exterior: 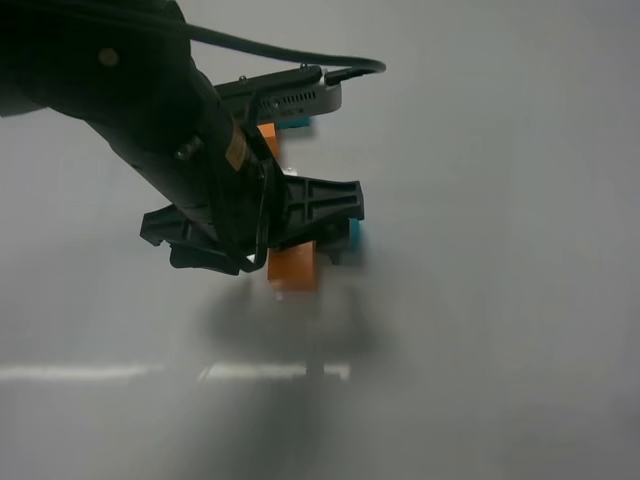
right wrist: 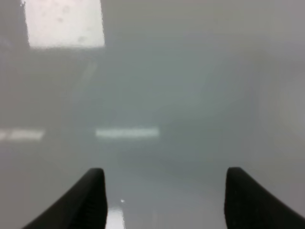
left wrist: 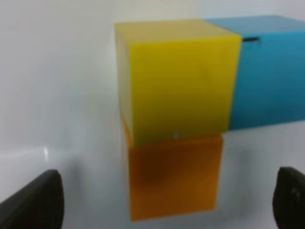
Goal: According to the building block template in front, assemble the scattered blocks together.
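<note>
In the left wrist view the three scattered blocks sit pushed together on the pale bench [left wrist: 57,95]: the yellow cube [left wrist: 178,78] touches the teal-blue cube [left wrist: 269,71] along one side face and the orange cube [left wrist: 174,176] along another, so the trio forms an L. The left fingers [left wrist: 40,198] stand wide apart, one dark tip at each lower corner of that view, clear of the cubes and holding nothing. From the exterior high camera the left arm [exterior: 150,110] covers most of the group; only part of the orange cube [exterior: 293,268] and a sliver of teal [exterior: 353,235] show beneath it. Another orange and teal patch, probably the building block template [exterior: 270,135], peeks out farther back, mostly hidden. The right fingers [right wrist: 93,195] are partly spread over bare bench, gripping nothing.
</note>
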You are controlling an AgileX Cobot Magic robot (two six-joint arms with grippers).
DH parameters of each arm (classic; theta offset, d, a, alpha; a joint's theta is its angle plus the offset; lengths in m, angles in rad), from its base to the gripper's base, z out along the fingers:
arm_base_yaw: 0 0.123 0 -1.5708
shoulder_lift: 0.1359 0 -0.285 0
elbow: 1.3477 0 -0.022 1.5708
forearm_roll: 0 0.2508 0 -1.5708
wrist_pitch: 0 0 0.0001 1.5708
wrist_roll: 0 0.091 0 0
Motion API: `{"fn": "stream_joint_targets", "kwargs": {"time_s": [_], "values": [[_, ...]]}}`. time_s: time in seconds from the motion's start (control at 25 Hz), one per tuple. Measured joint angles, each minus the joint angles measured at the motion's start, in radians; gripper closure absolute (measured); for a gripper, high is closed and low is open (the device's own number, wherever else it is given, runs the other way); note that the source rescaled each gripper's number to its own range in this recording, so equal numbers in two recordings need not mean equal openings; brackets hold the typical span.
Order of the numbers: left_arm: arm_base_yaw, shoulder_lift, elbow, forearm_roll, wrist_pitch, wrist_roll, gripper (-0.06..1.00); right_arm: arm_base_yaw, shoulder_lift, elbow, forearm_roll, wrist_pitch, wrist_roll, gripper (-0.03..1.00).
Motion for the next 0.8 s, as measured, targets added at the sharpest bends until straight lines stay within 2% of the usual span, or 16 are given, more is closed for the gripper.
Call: {"fn": "stream_joint_targets", "kwargs": {"time_s": [0.16,0.28,0.36,0.52,0.68,0.8], "values": [[0.000,-0.071,0.000,-0.010,0.021,0.105,0.01,0.000,0.000,0.000,0.000,0.000,0.000,0.58],[0.000,-0.124,0.000,0.055,0.045,0.199,0.10,0.000,0.000,0.000,0.000,0.000,0.000,0.58],[0.000,-0.153,0.000,0.131,0.062,0.225,0.22,0.000,0.000,0.000,0.000,0.000,0.000,0.58],[0.017,-0.169,0.000,0.338,0.128,0.239,0.54,0.000,0.000,0.000,0.000,0.000,0.000,0.58],[0.120,-0.169,0.013,0.526,0.180,0.249,0.62,0.000,0.000,0.000,0.000,0.000,0.000,0.58],[0.268,-0.170,0.019,0.543,0.188,0.252,0.63,0.000,0.000,0.000,0.000,0.000,0.001,0.58]]}}
